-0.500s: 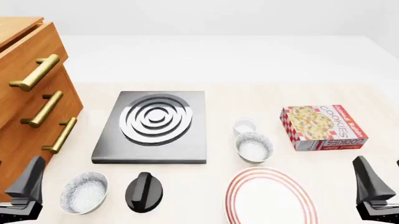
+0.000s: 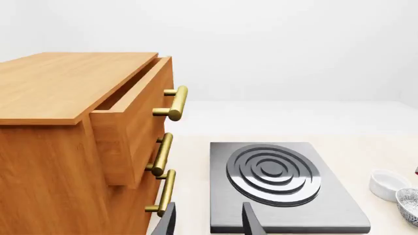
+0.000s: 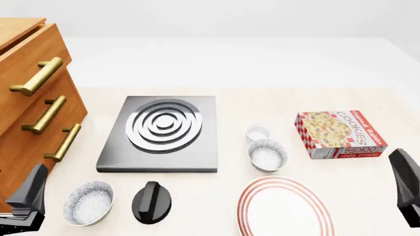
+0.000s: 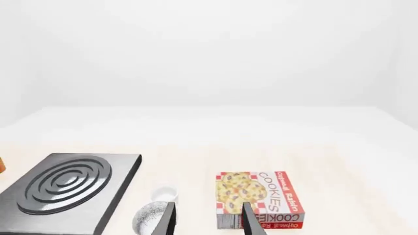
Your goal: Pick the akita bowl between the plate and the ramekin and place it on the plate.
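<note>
The akita bowl [image 3: 267,155], speckled grey, stands between the small white ramekin [image 3: 258,132] behind it and the red-ringed plate [image 3: 284,206] in front. My right gripper [image 3: 405,179] hangs open at the table's right edge, well to the right of the bowl and plate. In the right wrist view its fingers [image 4: 168,220] are spread, and the bowl [image 4: 151,218] shows just beside them. Far left, my left gripper [image 3: 31,191] is open and empty. Its wrist view catches the ramekin [image 2: 388,183] and the bowl's rim [image 2: 410,205].
A twin speckled bowl [image 3: 88,202] and a black knob-like object [image 3: 151,201] sit front left. A stove plate [image 3: 161,132] lies mid-table and a cookie box [image 3: 340,133] to the right of the ramekin. A wooden drawer cabinet [image 3: 33,98] fills the left side, its top drawer ajar.
My right gripper has shifted to the right, toward the frame's edge. The left gripper has not moved. The dishes have not moved.
</note>
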Robot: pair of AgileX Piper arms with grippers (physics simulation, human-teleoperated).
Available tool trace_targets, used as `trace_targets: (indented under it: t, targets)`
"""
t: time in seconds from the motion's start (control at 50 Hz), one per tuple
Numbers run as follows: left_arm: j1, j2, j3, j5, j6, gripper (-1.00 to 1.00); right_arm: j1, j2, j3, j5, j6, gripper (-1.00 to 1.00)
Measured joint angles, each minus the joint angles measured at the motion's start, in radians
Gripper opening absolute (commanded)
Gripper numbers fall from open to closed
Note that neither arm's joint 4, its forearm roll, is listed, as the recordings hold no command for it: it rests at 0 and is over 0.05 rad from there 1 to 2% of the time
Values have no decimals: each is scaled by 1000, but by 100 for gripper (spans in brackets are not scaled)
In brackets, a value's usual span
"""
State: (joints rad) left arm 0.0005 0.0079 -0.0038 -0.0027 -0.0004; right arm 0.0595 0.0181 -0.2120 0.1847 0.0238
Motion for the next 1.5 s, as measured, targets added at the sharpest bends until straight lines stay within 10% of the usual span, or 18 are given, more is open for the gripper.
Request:
trace_targets:
  t: [0.88,1.5]
  targets:
    - [1,0,0,0,0,100,94,727,-1119,520,-100,100]
    - [1,0,0,0,0,100,76,1035,-1260,719,-42,100]
